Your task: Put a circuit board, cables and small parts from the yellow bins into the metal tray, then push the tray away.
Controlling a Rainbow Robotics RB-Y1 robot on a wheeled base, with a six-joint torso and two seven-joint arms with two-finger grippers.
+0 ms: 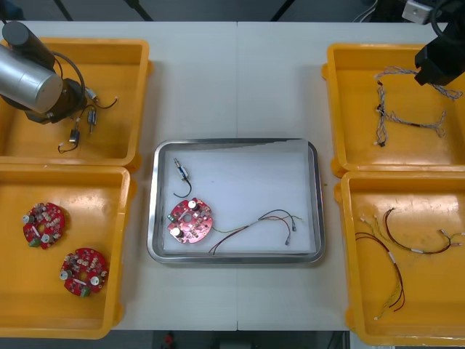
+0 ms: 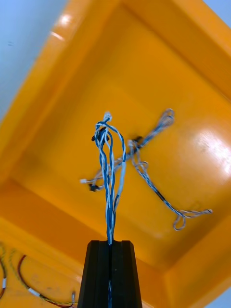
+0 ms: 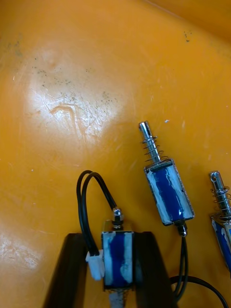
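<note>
Working both ends of the bench [image 1: 240, 80] at once: the left arm [image 1: 29, 80] reaches over the far left bin [image 1: 109, 65], and the wrist view shows the left claw [image 3: 109, 240] down at that bin's scuffed floor, clamped on a small metal part [image 3: 118, 255]. One black finger presses each side of its blue body, and a black cable loop [image 3: 89, 202] curls off beside it. A second part [image 3: 168, 192] with a spring at its tip lies just beside the grasped one. A third part [image 3: 221, 211] sits beyond that.

Over on the other side, the right claw [image 1: 436, 62] hangs above the far right bin [image 1: 356, 145]. From the wrist, the right claw's fingers are pinched tight on a twisted blue and white cable [image 2: 109, 159], whose strands run out from the fingertips toward the bin floor. More blue and white cable [image 2: 149, 183] sprawls loose in the bin behind it.

Centre bench, between the bins, the metal tray [image 1: 317, 203] holds three things. A round red circuit board [image 1: 190, 221] lies at its near left. A tray part with a black lead [image 1: 182, 173] sits just beyond the board. A thin red and yellow cable [image 1: 269, 218] trails from the board across to the right.

The near left bin [image 1: 109, 218] holds two spare boards [image 1: 43, 225]. The near right bin [image 1: 436, 313] holds loose wires [image 1: 399, 254].
</note>
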